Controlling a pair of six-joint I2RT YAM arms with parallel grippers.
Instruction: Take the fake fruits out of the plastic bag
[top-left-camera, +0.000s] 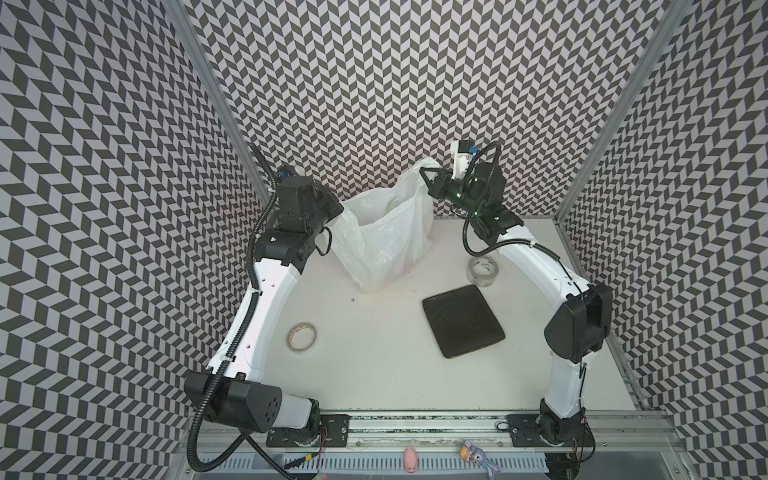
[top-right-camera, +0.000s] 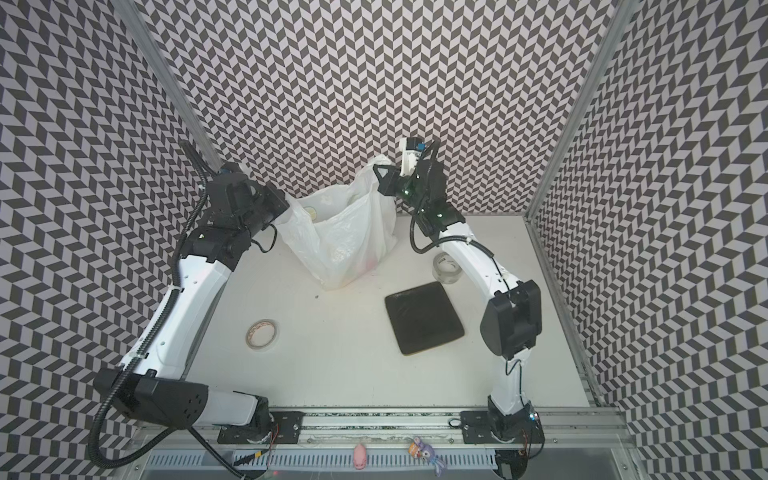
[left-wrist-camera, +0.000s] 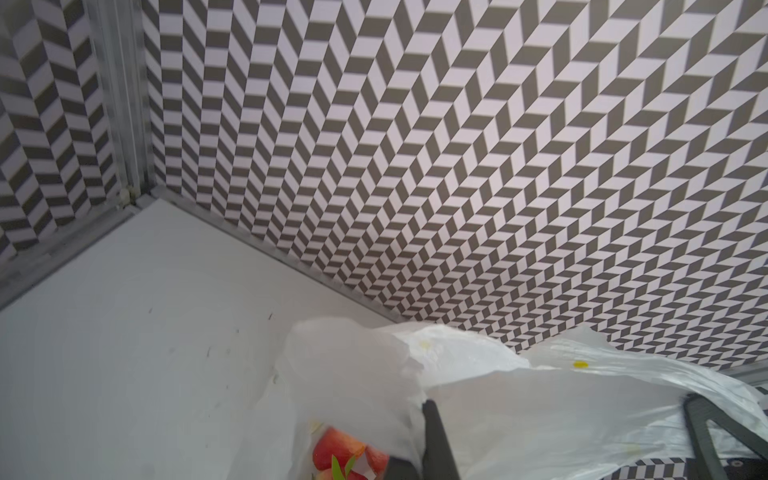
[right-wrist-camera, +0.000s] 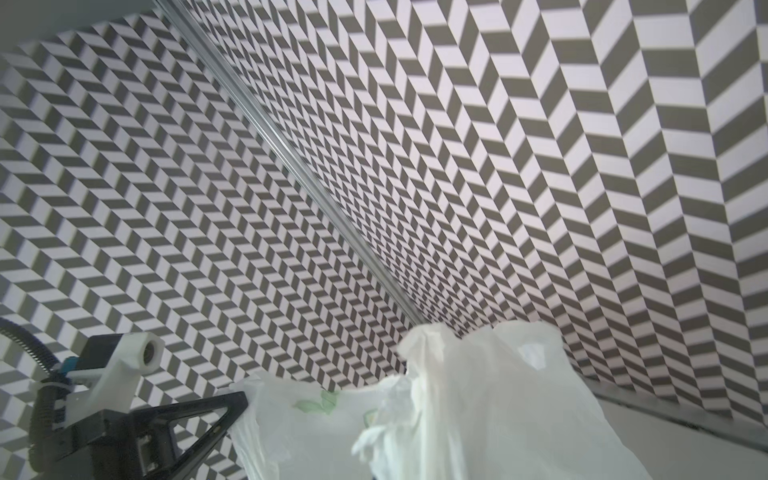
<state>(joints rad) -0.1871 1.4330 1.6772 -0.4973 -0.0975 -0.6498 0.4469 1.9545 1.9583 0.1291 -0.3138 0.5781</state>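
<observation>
As left pincer (top-left-camera: 337, 209) and right pincer (top-left-camera: 424, 169) clamp it, plastic bag (top-left-camera: 382, 243) upright, mouth up

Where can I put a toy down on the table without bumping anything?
Bare table lies between the tan tape roll and the dark tray, down to the front edge. The tray's top is bare. The back is crowded: the plastic bag stands there, with the clear tape roll nearby.

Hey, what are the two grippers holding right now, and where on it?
The plastic bag, by both grippers: the left gripper pinches the left side of its rim, the right gripper holds up a handle on the right.
</observation>
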